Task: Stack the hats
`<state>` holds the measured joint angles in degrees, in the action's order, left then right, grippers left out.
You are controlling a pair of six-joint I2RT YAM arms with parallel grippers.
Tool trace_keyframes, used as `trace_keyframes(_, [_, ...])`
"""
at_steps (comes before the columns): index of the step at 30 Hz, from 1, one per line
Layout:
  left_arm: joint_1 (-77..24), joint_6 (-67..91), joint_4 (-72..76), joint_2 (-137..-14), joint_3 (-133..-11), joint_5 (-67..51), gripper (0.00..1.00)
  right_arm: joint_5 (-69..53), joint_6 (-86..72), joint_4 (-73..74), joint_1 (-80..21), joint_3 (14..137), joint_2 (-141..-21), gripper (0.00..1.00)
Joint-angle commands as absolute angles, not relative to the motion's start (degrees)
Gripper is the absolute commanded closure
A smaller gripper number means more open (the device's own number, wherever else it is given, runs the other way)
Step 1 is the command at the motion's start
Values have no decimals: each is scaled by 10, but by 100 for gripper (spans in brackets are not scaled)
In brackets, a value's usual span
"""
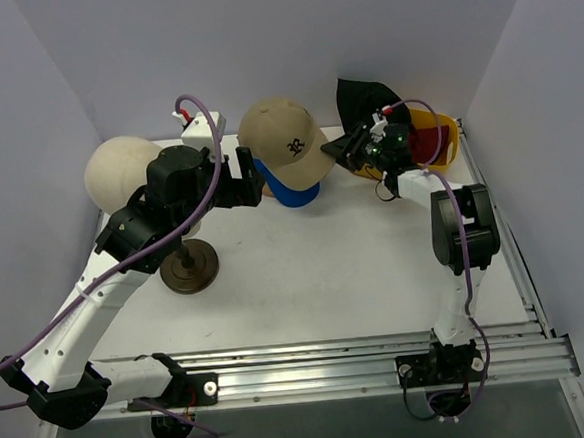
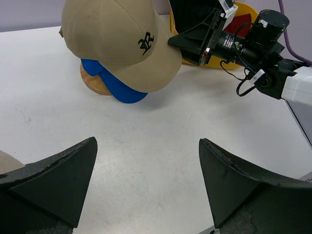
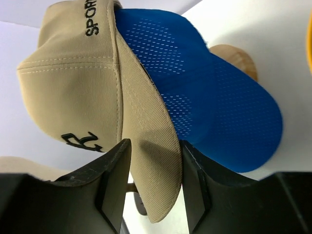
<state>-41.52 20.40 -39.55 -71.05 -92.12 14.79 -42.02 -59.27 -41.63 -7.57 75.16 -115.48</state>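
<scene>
The tan cap (image 1: pixel 281 140) sits on top of the bright blue cap (image 1: pixel 292 191) on a round wooden base at the back middle. My right gripper (image 1: pixel 339 150) is part open around the tan cap's brim (image 3: pixel 151 161) from the right; the blue cap (image 3: pixel 219 107) shows just beyond it. The black bucket hat (image 1: pixel 359 99) leans against the back wall behind that gripper. The dark red bucket hat (image 1: pixel 427 147) lies in a yellow container (image 1: pixel 448 133). My left gripper (image 2: pixel 146 165) is open and empty above bare table, left of the caps (image 1: pixel 254 182).
A cream mannequin head (image 1: pixel 118 171) stands at the back left, partly hidden by my left arm. Its dark wooden stand (image 1: pixel 188 266) is under that arm. The walls close in at the back and sides.
</scene>
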Motion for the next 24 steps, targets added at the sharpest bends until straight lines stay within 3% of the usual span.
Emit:
trace_keyframes(1, [-414,207,-367,-707,-926,154,6,-397,-541,-388,-79,769,-1122,60])
trace_keyframes(6, [-414,208,-362,-706,-918,154,6,-366,-504,-327,-83,769,-1116,60])
trace_keyframes(10, [-414,211,-359,-704,-910,156,6,-298,-438,-244,-92,784,-1100,50])
trace_keyframes(21, [-415,223,-339,-675,-863,164,6,-156,-295,-106,-143,859,-1027,46])
trace_keyframes(24, [-416,226,-340,-674,-865,161,6,-159,-265,-94,-177,919,-1038,35])
